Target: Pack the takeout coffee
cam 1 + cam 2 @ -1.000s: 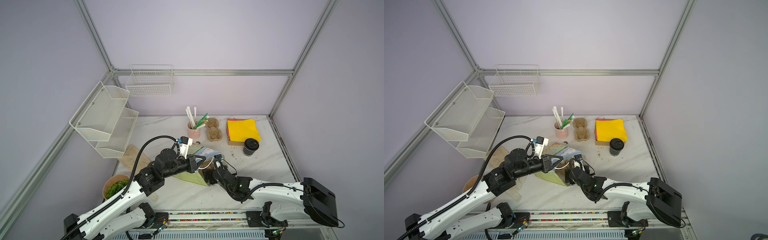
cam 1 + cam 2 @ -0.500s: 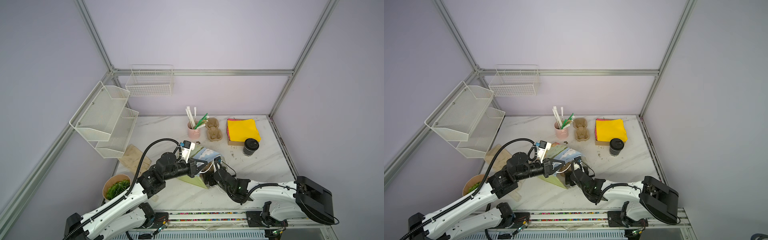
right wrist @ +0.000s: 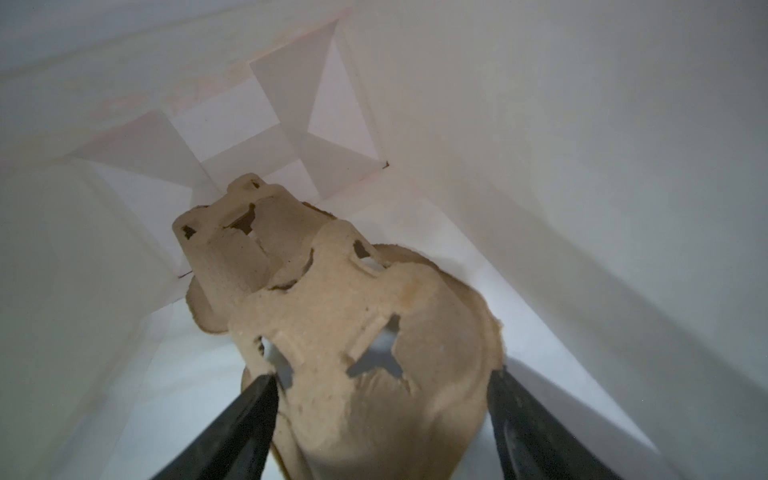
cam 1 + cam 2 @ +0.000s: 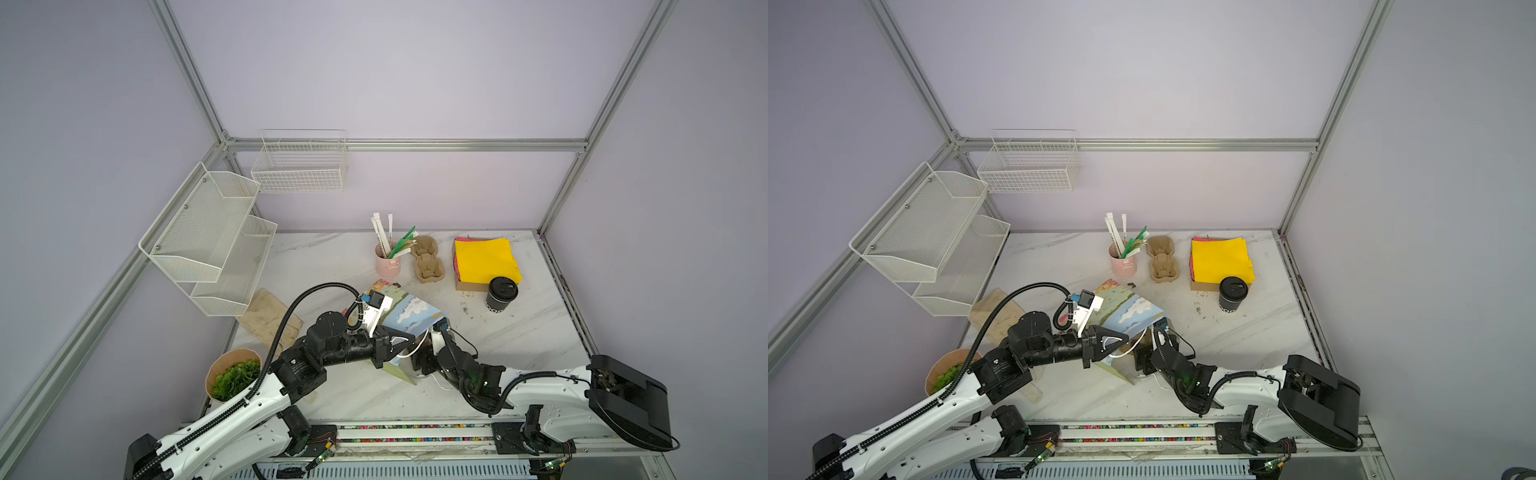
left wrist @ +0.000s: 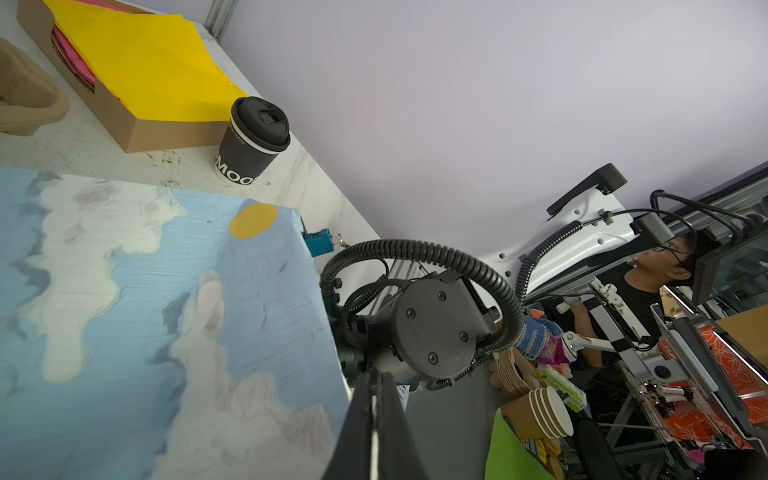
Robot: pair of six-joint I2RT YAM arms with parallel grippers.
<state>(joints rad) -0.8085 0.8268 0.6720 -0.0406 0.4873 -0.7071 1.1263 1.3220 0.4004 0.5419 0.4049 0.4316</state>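
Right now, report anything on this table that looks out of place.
Dark specks dirty the marble table beside the black cup, like a spill. The paper bag lies on its side with a pulp carrier inside.

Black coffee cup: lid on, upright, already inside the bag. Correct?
Not inside the bag. The black coffee cup is lid on and upright, but it stands on the table beside the box of yellow napkins, apart from the paper bag. Both top views show this, and so does the left wrist view.
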